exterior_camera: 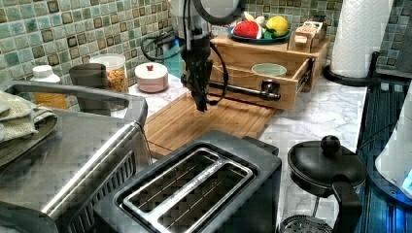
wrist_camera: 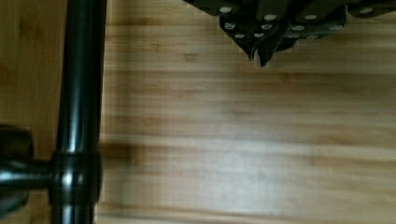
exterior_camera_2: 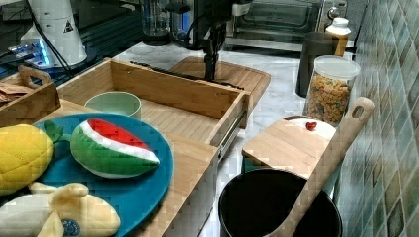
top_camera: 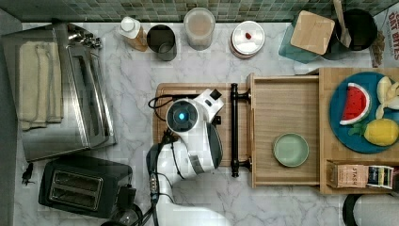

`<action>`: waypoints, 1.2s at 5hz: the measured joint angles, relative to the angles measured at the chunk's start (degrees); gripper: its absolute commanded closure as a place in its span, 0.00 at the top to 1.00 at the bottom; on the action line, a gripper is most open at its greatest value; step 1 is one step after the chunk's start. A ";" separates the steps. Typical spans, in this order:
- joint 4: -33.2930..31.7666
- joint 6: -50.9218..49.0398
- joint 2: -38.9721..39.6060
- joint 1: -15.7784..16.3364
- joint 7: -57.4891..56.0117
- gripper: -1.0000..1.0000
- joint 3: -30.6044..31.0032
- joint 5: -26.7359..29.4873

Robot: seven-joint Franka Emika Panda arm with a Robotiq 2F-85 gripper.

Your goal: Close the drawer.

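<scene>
- The claw [wrist_camera: 259,59] hangs point-down over the cutting board [exterior_camera: 204,121], its 2 fingertips [wrist_camera: 252,51] pressed together, holding nothing.
- In the left view the claw [exterior_camera: 200,104] sits just above the board, beside the black bar handle [exterior_camera: 238,90] on the side away from the drawer, with a narrow gap to the bar.
- In the wrist view the handle [wrist_camera: 79,93] runs as a straight black bar with 1 bracket joint low on it; bare wood lies between bar and claw.
- The drawer [top_camera: 284,101] stands pulled well out of the low wooden stand [top_camera: 329,181], toward the top view's left, its front edge meeting the cutting board's end.
- A pale green bowl [top_camera: 291,149] sits inside the drawer near the top view's lower wall; the rest of the tray floor is bare.
- On the stand's top rests a blue plate [top_camera: 339,132] with plush watermelon [top_camera: 355,103] and lemon [top_camera: 381,132], plus a tea box [top_camera: 360,175] printed "STASH".
- Open marble desk [top_camera: 136,80] lies between the board and the toaster oven [top_camera: 56,89] at the top view's left; a black toaster [top_camera: 82,186] sits below it.
- A box at the top view's right corner reads "OAT BITES" [top_camera: 389,23].
</scene>
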 measured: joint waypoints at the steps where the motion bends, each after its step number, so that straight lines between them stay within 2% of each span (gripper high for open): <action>1: -3.47 0.31 -0.50 -0.08 0.00 0.00 -0.42 -0.27; 3: -5.04 3.27 -1.52 -2.13 -0.53 0.00 -0.65 -0.27; 4: -5.15 4.67 -2.20 -2.24 -3.13 0.00 -2.65 -0.31; 6: -5.15 7.97 -3.37 -5.87 -10.13 0.00 -3.52 -0.27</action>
